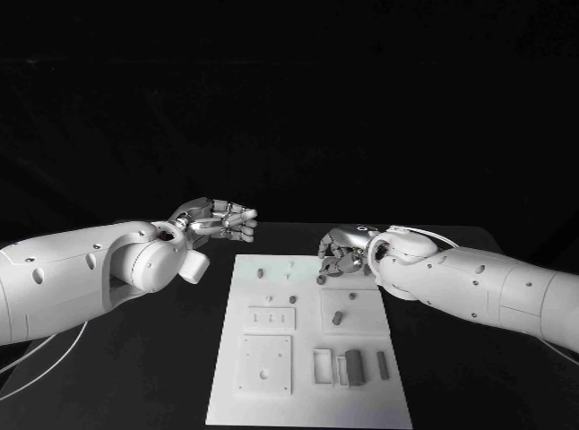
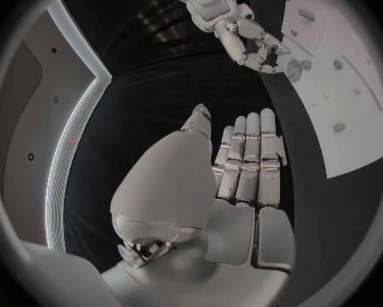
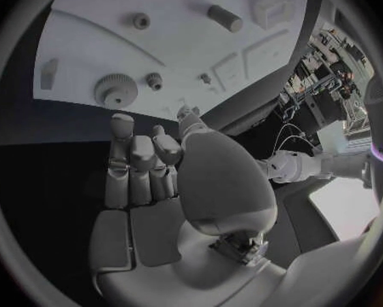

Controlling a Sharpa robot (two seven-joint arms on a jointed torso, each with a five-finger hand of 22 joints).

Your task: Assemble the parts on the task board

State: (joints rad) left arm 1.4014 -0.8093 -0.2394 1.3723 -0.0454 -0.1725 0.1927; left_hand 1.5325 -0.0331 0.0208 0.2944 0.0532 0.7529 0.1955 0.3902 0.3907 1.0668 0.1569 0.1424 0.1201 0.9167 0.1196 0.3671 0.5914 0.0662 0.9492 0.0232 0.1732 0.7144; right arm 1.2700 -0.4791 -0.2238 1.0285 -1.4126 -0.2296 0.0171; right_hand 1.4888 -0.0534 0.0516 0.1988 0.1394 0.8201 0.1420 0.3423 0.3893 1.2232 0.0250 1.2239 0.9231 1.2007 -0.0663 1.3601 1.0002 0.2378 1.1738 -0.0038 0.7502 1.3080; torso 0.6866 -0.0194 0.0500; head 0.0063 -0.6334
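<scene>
Black desk runs back into a dark room whose far side cannot be made out. On it lies the board, a long white plate set lengthwise down the middle. At its near end sit a square plate with small holes and, just beside it on the robot's right side, grey cylinders lying beside open white trays. Farther up are a smaller square panel with slots and a short grey peg lying on a raised square. Beyond those, small pegs stand on the bare white surface. No writing or label can be read anywhere on the board. At the board's far end the right hand hangs over the edge on its own side, fingers curled down, holding nothing; from its wrist a small gear and a cylinder show on the white plate past the fingertips. The left hand is off the board, above the dark desk near the far corner on its side, likewise released, fingers extended side by side with nothing between them.
</scene>
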